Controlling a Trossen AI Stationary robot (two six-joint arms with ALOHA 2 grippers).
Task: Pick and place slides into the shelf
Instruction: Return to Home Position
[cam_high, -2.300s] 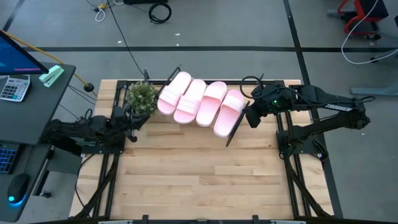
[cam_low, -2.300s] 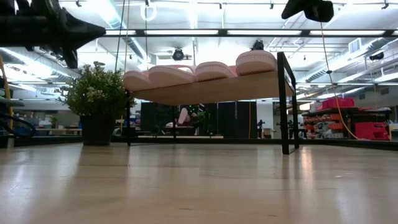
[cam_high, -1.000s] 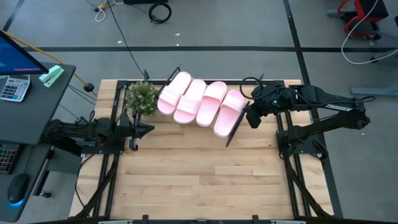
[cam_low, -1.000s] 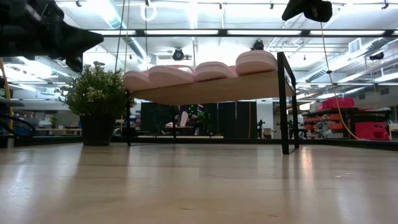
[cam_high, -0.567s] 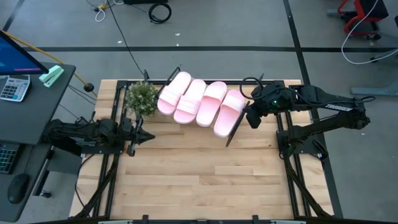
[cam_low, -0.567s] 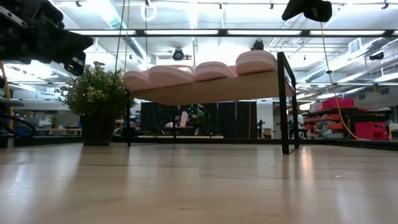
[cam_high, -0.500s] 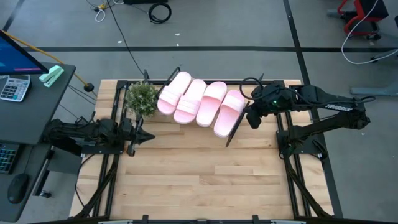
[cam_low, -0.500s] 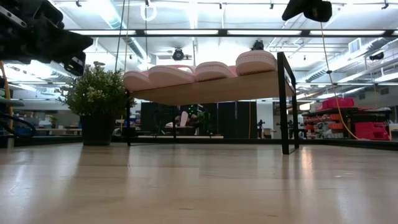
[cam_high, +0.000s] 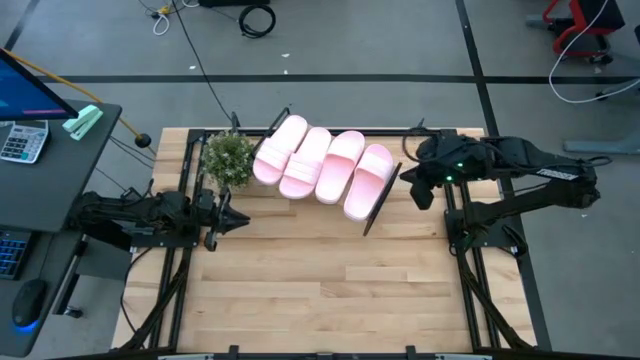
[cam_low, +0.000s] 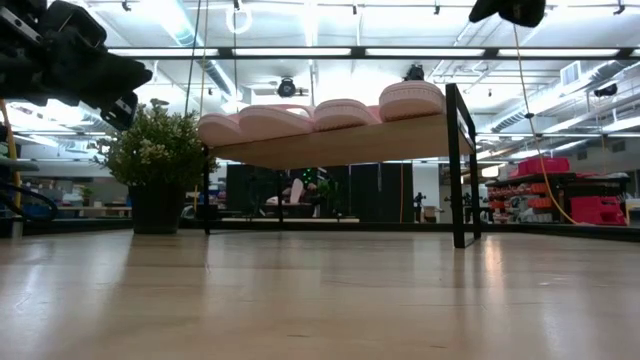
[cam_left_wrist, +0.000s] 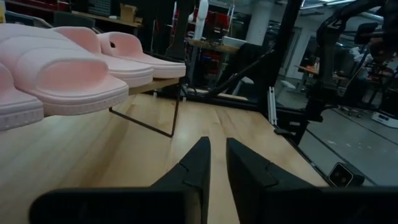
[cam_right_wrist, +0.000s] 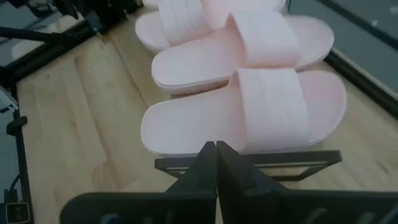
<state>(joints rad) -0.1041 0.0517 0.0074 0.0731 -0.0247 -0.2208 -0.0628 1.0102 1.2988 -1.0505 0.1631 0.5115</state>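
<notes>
Four light pink slides (cam_high: 325, 165) lie side by side, soles down, on the slanted wooden shelf (cam_high: 381, 203) at the table's far side; the low view shows them (cam_low: 320, 115) on the board (cam_low: 340, 150), which stands on black legs. My right gripper (cam_high: 418, 190) hovers shut just right of the shelf, level with the rightmost slide (cam_right_wrist: 249, 115), and touches nothing. My left gripper (cam_high: 240, 220) hangs near the table's left edge, pointing right. Its fingers (cam_left_wrist: 217, 162) stand a narrow gap apart and hold nothing.
A small potted plant (cam_high: 228, 157) stands on the table just left of the shelf, close to my left gripper. The shelf's black frame rail (cam_right_wrist: 249, 160) runs in front of my right gripper. Bare butcher-block tabletop (cam_high: 320, 280) stretches toward the near edge.
My right gripper has drawn back a little toward the table's right edge, away from the shelf and the rightmost slide, staying shut. My left gripper has sunk slightly and moved a bit toward the near edge. The slides and the shelf have not moved.
</notes>
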